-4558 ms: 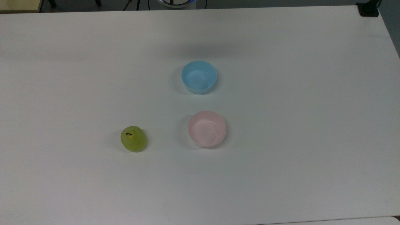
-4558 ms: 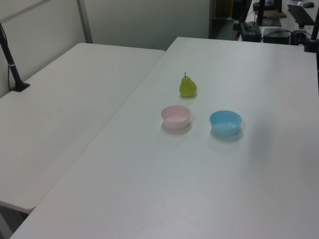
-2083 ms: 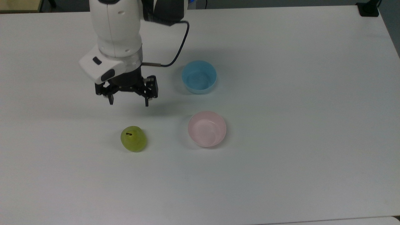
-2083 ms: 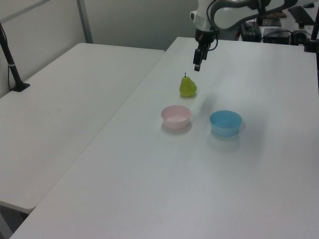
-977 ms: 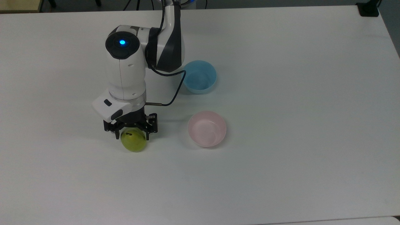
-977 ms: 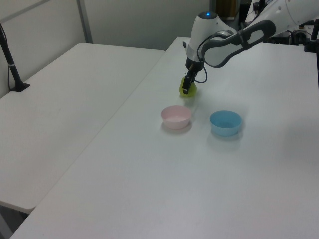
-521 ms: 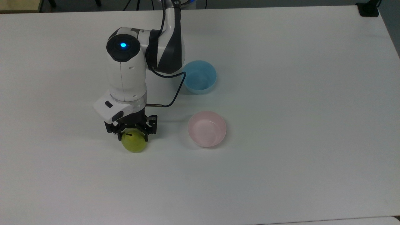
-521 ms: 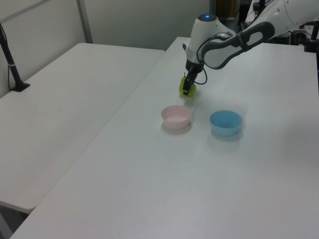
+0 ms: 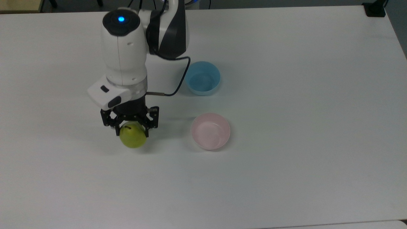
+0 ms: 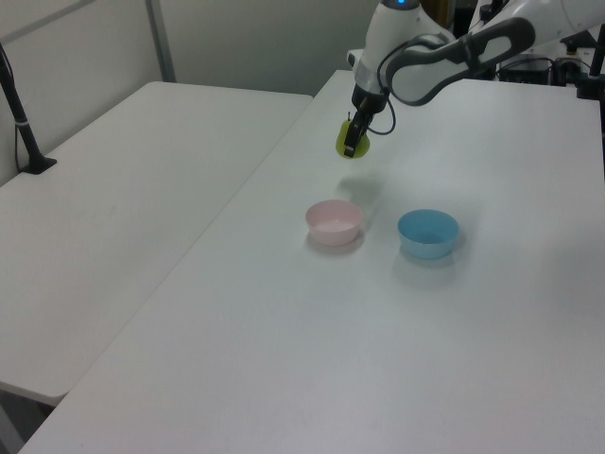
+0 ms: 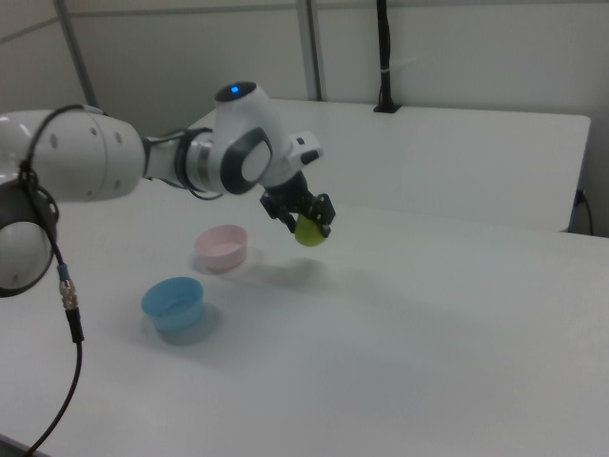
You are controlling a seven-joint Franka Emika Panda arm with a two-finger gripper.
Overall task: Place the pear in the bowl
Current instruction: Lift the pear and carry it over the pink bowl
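Your gripper (image 9: 133,128) was clamped on the pear (image 9: 133,137), lifted; you'd want to carry it level to the pink bowl (image 9: 210,131).

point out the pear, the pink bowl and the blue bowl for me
pear (image 9: 133,139): top view, on its rounded yellow-green body below the jaws.
pink bowl (image 9: 210,130): top view, on the bare inner floor.
blue bowl (image 10: 427,232): left view, on the inside near the middle.

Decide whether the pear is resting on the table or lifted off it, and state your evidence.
Lifted. The gripper holds the pear above the table, with its shadow lying separately below.
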